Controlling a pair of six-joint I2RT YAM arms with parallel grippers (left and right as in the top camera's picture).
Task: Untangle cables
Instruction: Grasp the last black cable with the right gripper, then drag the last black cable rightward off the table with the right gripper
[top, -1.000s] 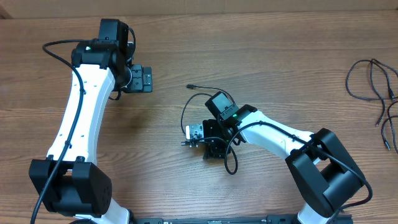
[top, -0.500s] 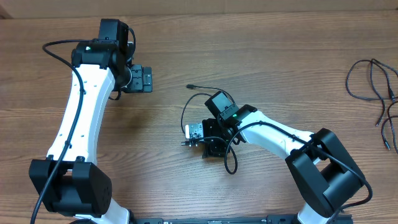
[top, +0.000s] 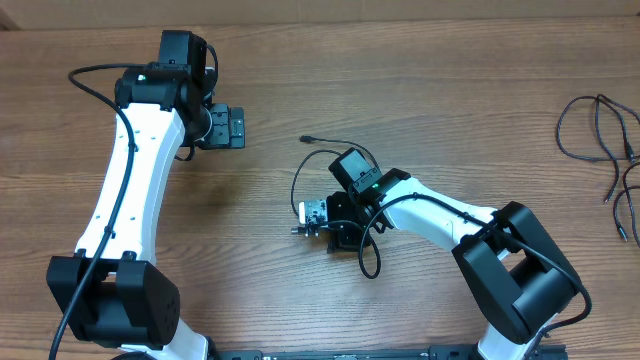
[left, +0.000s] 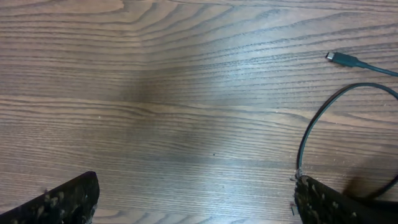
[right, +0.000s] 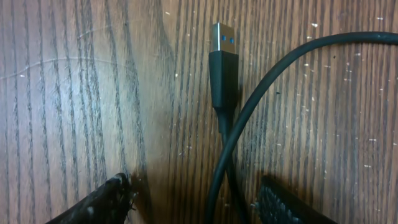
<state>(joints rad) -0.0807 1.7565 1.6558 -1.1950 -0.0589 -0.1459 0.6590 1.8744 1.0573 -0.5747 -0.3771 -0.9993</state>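
One cable (right: 245, 118) lies at counter (top: 450, 90) centre, passing between the right hand's (right: 193, 199) parted fingers, USB plug (right: 222, 68) just beyond; more cables (top: 560, 135) lie by the right edge. Left hand (left: 196, 199): parted, empty. Step: grasping; next, close on the cable.

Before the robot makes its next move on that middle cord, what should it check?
1. Right fingers spread apart: ok.
2. USB cable lying between them: ok.
3. Only one strand in the gap: not ok, a curved cord crosses there too.
4. Left fingers open and holding nothing: ok.
5. Far cables away from both arms: ok.
6. Right fingers touching the table: cannot tell.
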